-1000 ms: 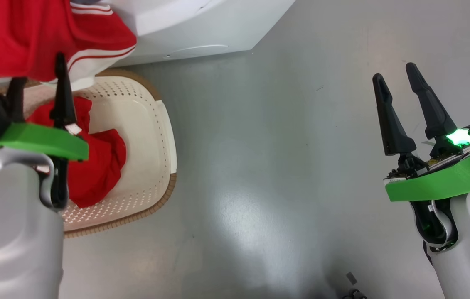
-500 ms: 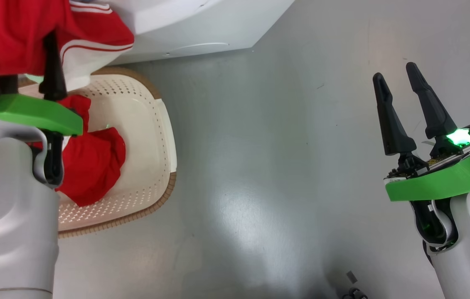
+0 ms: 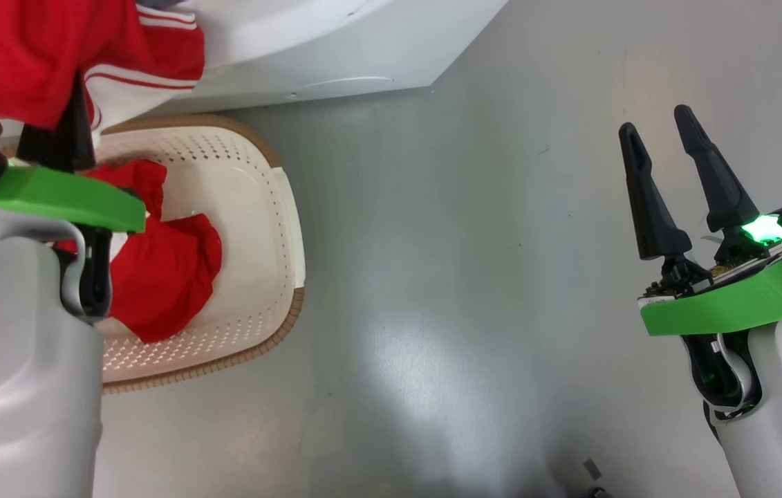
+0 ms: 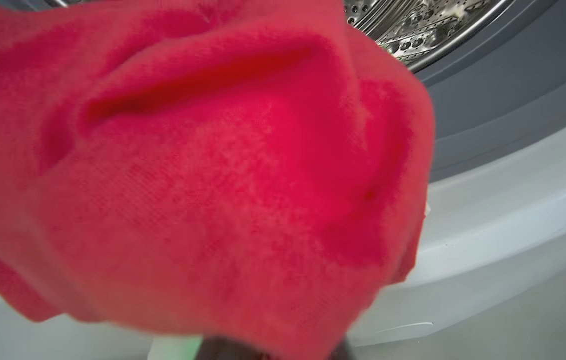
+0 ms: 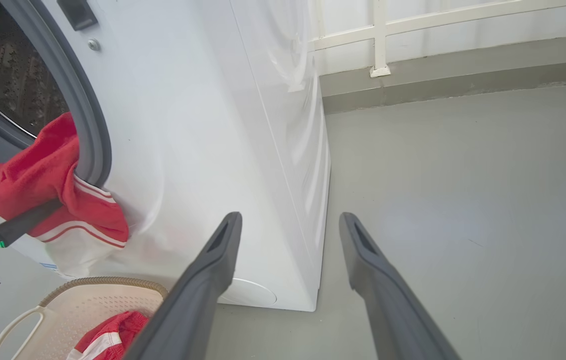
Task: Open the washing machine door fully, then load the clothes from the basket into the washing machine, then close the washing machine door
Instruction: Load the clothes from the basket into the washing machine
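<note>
Pinching one garment [image 3: 10, 62], left tool [image 3: 75, 111]; other garment [image 3: 166, 277] in basket [image 3: 288, 228].

The left gripper [image 3: 62, 124] has lifted from over the basket [image 3: 292, 228] and closed on the red garment [image 3: 10, 62] hanging above it

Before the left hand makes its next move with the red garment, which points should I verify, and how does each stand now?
1. Left hand shut on the hanging garment: ok.
2. Hanging garment inside the drum: not ok; it drapes out over the gasket.
3. How much fabric is pinched: cannot tell; cloth covers the grip.
4. Right hand open, apart from the washing machine: ok.
5. Basket emptied: not ok; one red garment lies in it.
</note>
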